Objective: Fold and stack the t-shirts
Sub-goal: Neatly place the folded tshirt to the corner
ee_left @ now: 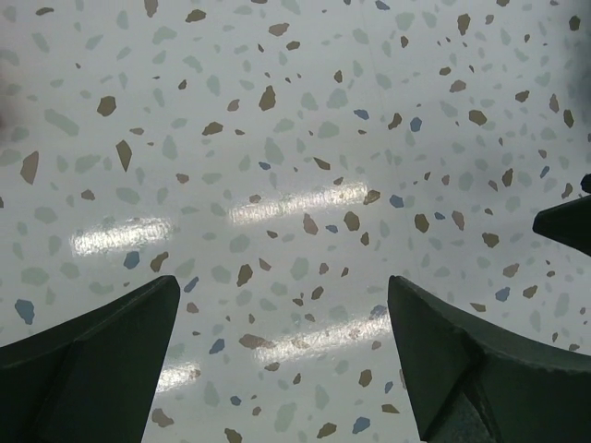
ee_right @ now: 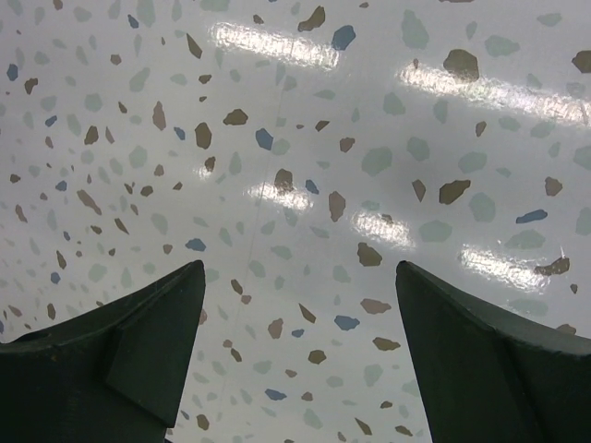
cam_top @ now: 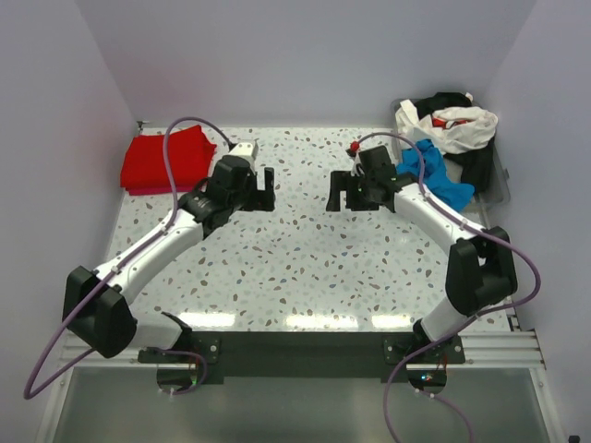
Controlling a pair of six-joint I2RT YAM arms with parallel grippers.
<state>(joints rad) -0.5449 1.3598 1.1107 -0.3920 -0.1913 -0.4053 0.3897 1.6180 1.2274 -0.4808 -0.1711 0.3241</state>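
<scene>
A folded red t-shirt [cam_top: 164, 159] lies at the far left of the table, with a magenta edge showing under it. At the far right, a blue t-shirt [cam_top: 436, 175], a white one [cam_top: 457, 129] and a black one [cam_top: 477, 166] are heaped in a clear bin [cam_top: 500, 175]. My left gripper [cam_top: 261, 189] hangs open over bare table right of the red shirt. My right gripper [cam_top: 343, 196] is open too, just left of the heap. Both wrist views show only speckled tabletop between the left fingers [ee_left: 102, 369] and the right fingers [ee_right: 138, 360].
The speckled terrazzo table [cam_top: 295, 258] spreads between the two arms. Grey walls close in on the left, right and back. A purple cable [cam_top: 189, 125] loops above the left arm and another [cam_top: 420, 157] arcs over the right arm near the heap.
</scene>
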